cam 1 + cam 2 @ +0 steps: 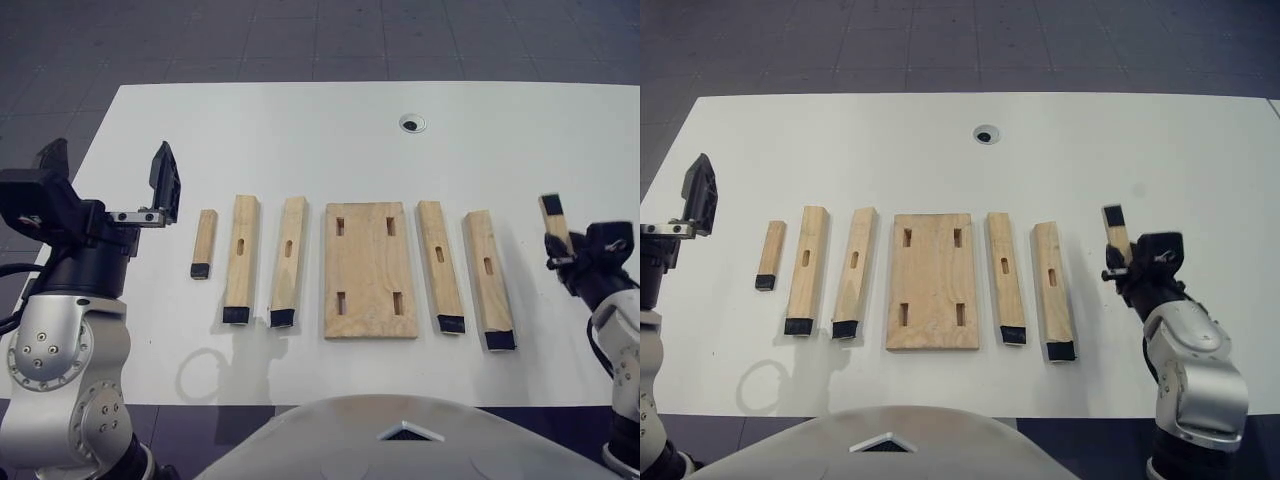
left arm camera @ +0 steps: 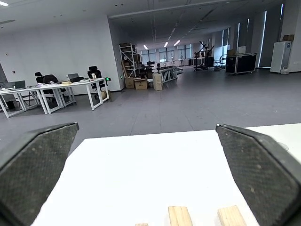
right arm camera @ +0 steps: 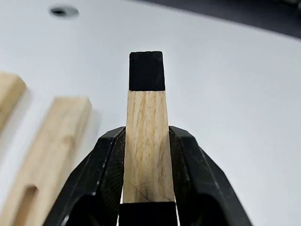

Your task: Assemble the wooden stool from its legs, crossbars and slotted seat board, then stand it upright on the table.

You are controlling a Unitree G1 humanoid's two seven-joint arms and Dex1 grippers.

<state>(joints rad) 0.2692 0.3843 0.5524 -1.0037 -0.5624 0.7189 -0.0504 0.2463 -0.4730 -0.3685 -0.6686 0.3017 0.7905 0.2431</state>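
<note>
The slotted seat board (image 1: 370,270) lies flat mid-table. Two slotted legs (image 1: 241,258) (image 1: 288,260) lie to its left, and two more (image 1: 440,265) (image 1: 488,280) to its right. A short crossbar (image 1: 204,243) with one black end rests at the far left of the row. My right gripper (image 1: 560,248) is at the table's right side, shut on a second short crossbar (image 3: 146,94) whose black tip points away from me. My left gripper (image 1: 108,172) hovers open above the table's left edge, beside the row, with nothing between its fingers (image 2: 258,174).
A round cable hole (image 1: 412,123) sits in the white table (image 1: 300,130) behind the parts. Bare tabletop stretches behind the row and in front of it. Beyond the far edge is dark floor.
</note>
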